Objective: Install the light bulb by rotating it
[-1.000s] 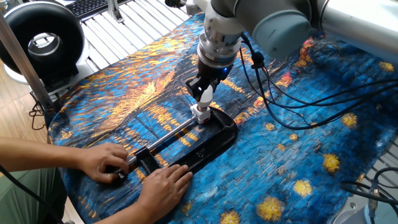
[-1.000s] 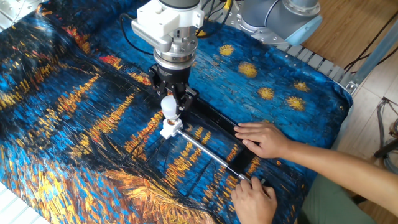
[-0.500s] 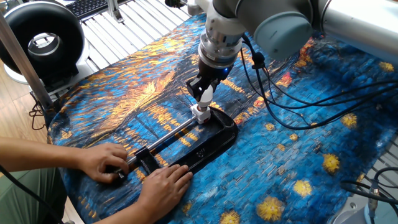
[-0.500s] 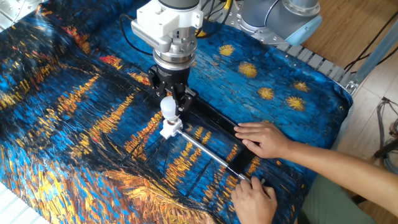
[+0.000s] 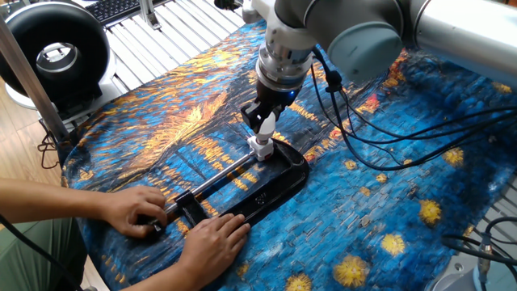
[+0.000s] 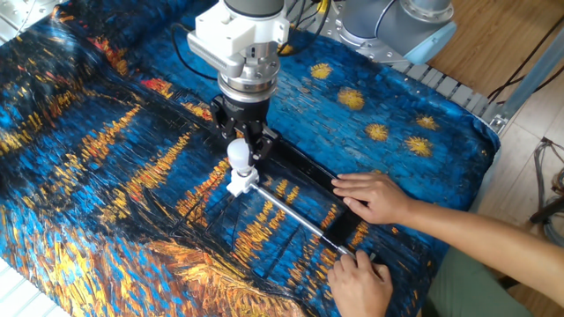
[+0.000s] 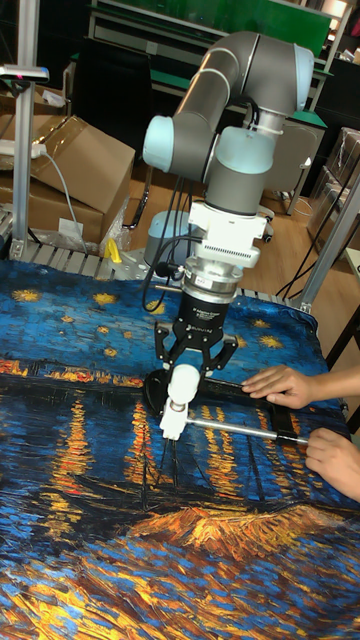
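The gripper (image 6: 237, 151) points straight down, its fingers closed around the dome of the light bulb (image 6: 238, 155). The bulb stands upright directly beneath the wrist, its neck seated in the white socket block (image 6: 241, 181) at the end of the black clamp base (image 5: 266, 187), so its long axis lines up with the wrist's turning axis. A person's two hands (image 6: 372, 195) steady the clamp. Against half a second ago, the wrist housing looks slightly turned; the bulb's position matches.

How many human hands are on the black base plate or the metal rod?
2. One hand lies flat on the black base plate. The other hand holds the near end of the metal rod. None seems hidden.
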Controlling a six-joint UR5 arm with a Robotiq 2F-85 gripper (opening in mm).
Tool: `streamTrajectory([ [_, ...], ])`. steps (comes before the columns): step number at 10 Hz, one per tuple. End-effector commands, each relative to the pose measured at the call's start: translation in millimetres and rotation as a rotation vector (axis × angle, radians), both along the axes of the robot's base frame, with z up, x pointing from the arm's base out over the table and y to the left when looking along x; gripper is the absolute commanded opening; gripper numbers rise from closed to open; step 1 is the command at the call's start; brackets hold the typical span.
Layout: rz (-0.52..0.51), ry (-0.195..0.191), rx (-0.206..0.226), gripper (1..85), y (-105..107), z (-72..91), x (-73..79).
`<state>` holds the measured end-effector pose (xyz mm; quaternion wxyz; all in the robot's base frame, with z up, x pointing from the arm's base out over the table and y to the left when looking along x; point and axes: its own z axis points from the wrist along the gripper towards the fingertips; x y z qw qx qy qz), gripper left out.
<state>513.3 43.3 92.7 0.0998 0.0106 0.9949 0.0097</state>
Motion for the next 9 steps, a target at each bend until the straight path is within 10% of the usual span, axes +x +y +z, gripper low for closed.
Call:
streamTrajectory([
  [1, -0.012, -0.01, 0.006, 1.0, 0.0, -3.4, 5.1],
  [9, -0.025, -0.019, 0.03, 1.0, 2.7, -7.5, 1.4],
])
